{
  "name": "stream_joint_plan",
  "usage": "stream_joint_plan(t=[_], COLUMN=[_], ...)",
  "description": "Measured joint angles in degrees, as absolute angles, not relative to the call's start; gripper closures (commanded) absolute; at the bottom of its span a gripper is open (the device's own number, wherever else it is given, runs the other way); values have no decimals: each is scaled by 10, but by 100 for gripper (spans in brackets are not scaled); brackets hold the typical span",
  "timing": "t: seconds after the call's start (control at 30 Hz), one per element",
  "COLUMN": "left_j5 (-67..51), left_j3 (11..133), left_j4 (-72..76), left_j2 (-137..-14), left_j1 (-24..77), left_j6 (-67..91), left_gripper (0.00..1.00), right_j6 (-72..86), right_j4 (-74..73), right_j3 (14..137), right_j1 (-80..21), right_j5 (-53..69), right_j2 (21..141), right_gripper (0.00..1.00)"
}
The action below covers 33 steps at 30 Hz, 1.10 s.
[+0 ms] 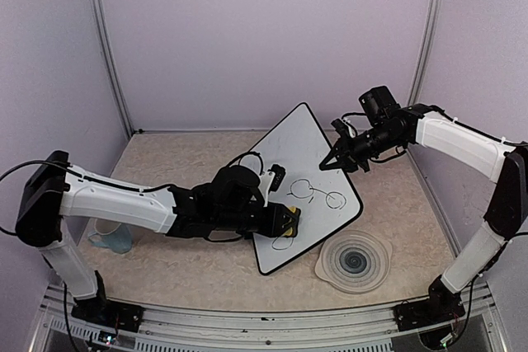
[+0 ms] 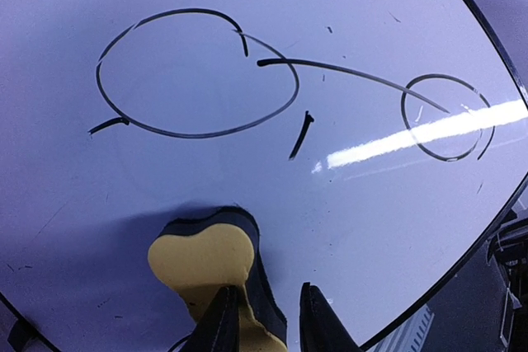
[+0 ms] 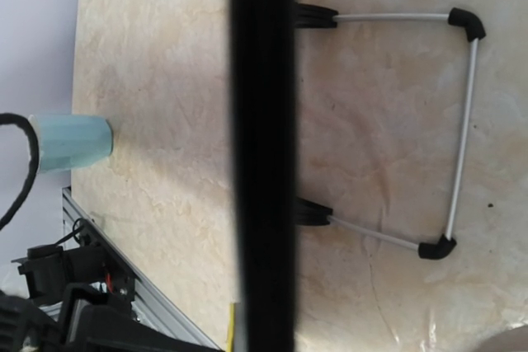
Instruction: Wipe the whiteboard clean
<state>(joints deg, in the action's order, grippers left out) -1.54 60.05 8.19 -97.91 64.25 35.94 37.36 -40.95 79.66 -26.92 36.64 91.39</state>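
The whiteboard lies tilted on the table, with black marker loops on its near half. In the left wrist view the board shows a large loop, a small loop and a short stroke. My left gripper is shut on a yellow and black eraser, which is pressed on the board below the large loop. My right gripper is closed on the board's right edge. The right wrist view shows that edge as a black band; its own fingers are hidden.
A round grey ringed plate lies by the board's near right corner. A light blue cup stands at the left, also in the right wrist view. The board's wire stand rests on the beige table. Walls enclose three sides.
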Motion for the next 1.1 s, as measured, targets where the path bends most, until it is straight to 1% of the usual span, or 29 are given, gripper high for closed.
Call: stream_joint_plan(t=[0.13,0.3,0.37,0.4,0.43,0.47,0.5,0.53,0.57,0.63,0.77,0.93,1.03,1.1], left_j5=[-1,31,49,55,60,62,58,54,45,31,-2,-27,-30,-31], left_j3=[601,635,643,644,644,644,644,644,642,637,615,594,593,591], left_j4=[79,31,17,15,14,14,18,18,22,28,30,15,11,8], left_j2=[-979,-993,-996,-996,-996,-995,-994,-993,-990,-982,-962,-930,-914,-909], left_j1=[647,659,667,670,672,674,674,677,679,681,676,660,646,637], left_j6=[360,356,346,342,338,332,330,324,325,321,323,329,331,331], left_gripper=[77,85,84,79,70,59,51,45,42,39,40,46,54,61], right_j6=[374,368,365,365,364,363,364,365,367,369,373,374,374,374], right_j4=[-409,-409,-410,-410,-411,-411,-411,-411,-411,-410,-409,-408,-408,-408], right_j3=[797,797,797,797,797,797,797,797,797,797,797,797,797,797], right_j1=[-269,-269,-268,-268,-268,-268,-268,-268,-268,-268,-268,-268,-268,-268], right_j5=[366,366,367,367,368,368,368,368,368,369,369,369,369,369], right_j2=[914,914,914,914,914,914,914,914,914,914,914,914,914,914], right_gripper=[100,100,100,100,100,100,100,100,100,100,100,100,100,100])
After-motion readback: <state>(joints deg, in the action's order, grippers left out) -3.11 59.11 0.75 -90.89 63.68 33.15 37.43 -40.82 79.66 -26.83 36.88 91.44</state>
